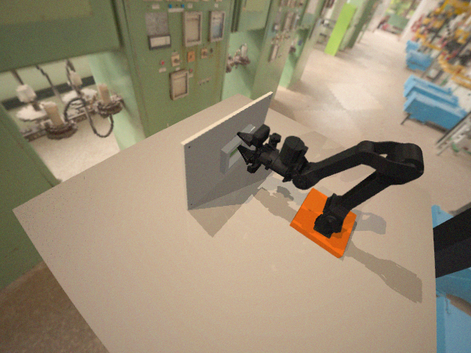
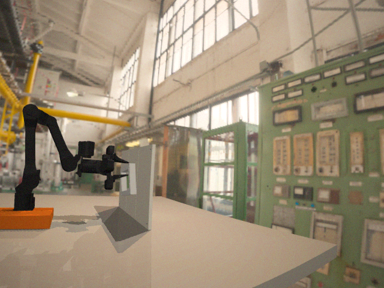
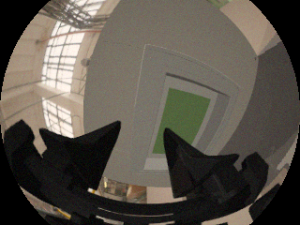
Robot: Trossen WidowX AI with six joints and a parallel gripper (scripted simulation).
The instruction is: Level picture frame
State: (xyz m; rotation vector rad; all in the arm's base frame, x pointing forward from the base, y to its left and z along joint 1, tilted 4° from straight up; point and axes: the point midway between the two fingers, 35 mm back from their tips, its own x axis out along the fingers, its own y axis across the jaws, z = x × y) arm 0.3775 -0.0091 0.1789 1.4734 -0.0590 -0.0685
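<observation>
From the top view, my claw [image 1: 238, 141] [image 2: 127, 169] [image 3: 142, 127] reaches left to the picture frame [image 1: 225, 155] [image 2: 132, 179] [image 3: 141, 112] on the grey upright panel [image 1: 201, 167] [image 2: 144, 186] [image 3: 112, 94], beyond my orange base [image 1: 304, 214] [image 2: 43, 218] on the bench [image 1: 151, 265] [image 2: 216, 242]. In the exterior view, my fingers stand apart, one above the other, at the frame, near the panel's left face. In the wrist view, the pale border contains a green rectangle [image 3: 185, 110]; my claw is parted, gripping nothing I can make out.

One upright grey rectangular panel [image 1: 205, 167] [image 2: 139, 186] [image 3: 112, 94]; one grey picture frame with green centre [image 1: 225, 161] [image 2: 132, 179] [image 3: 141, 108]; one black jointed robot arm [image 1: 342, 159] [image 2: 30, 149]; one flat orange base plate [image 1: 304, 216] [image 2: 43, 218]
</observation>
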